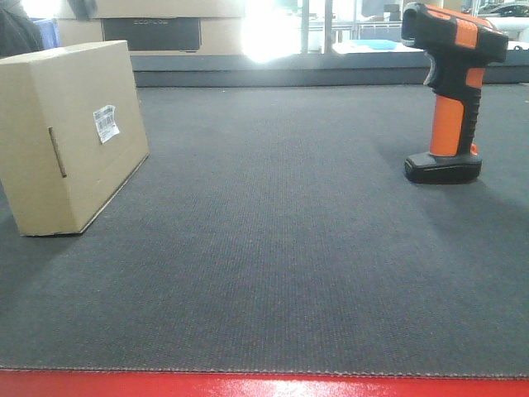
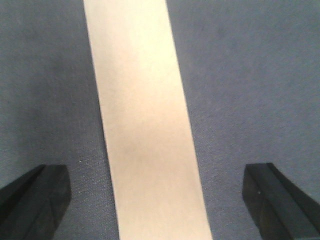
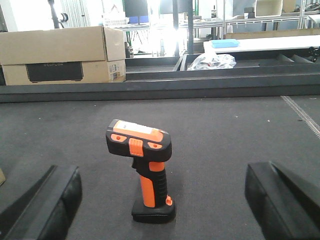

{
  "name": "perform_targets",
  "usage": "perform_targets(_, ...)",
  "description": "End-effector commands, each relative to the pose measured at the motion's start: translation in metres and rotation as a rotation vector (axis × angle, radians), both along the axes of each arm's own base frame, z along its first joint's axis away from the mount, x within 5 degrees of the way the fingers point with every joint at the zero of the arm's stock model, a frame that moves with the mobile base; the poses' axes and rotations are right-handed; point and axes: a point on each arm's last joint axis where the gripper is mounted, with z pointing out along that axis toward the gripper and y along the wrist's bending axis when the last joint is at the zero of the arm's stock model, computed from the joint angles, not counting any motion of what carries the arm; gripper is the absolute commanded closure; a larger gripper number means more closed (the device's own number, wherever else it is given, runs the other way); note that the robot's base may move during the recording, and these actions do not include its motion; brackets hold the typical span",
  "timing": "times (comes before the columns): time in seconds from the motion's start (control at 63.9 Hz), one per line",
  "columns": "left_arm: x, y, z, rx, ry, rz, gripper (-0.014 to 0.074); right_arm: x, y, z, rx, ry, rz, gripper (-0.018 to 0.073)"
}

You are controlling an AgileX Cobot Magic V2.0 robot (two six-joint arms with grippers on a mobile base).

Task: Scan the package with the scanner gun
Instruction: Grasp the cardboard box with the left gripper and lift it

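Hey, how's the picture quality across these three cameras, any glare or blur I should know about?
Front view: window glare blows out the top centre, yet the scanner gun and package look sharp. Left wrist view: soft all over, the package's top a featureless pale strip. Right wrist view: scanner gun sharp, backlit windows washed out, fingers blurred up close.

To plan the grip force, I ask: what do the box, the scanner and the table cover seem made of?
Box: brown matte cardboard, by its folded edges and paper label.
Scanner: probably moulded plastic, black and orange, slightly shiny, perhaps partly rubber.
Cover: dark grey fabric, by its fine woven ribs.
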Motion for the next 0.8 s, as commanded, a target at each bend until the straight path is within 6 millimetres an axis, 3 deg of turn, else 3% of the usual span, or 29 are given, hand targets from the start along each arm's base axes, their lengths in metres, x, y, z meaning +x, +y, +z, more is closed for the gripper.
perform_targets(0.0, 0.007, -0.004, -0.008, -0.008, 0.020, -0.004, -0.0005, 0.001, 0.000, 0.004, -0.008, -0.025, -0.001, -0.0009)
perform_targets(0.297, 0.024, -0.007, -0.041, 0.007, 0.103, -0.004, -0.0005, 0.001, 0.000, 0.004, -0.008, -0.025, -0.001, -0.0009)
perform_targets(0.516, 0.028, -0.008, -0.048, 0.010, 0.121, -0.004, 0.0043, 0.001, 0.000, 0.004, -0.008, -0.023, -0.001, -0.0009)
perform_targets(0.61, 0.028, -0.008, -0.048, 0.010, 0.121, -0.004, 0.0176, 0.001, 0.000, 0.004, -0.008, -0.023, -0.001, -0.0009)
perform_targets(0.782, 0.028, -0.007, -0.048, 0.016, 0.119, -0.004, 0.0619, 0.001, 0.000, 0.004, -0.008, -0.023, -0.001, -0.0009)
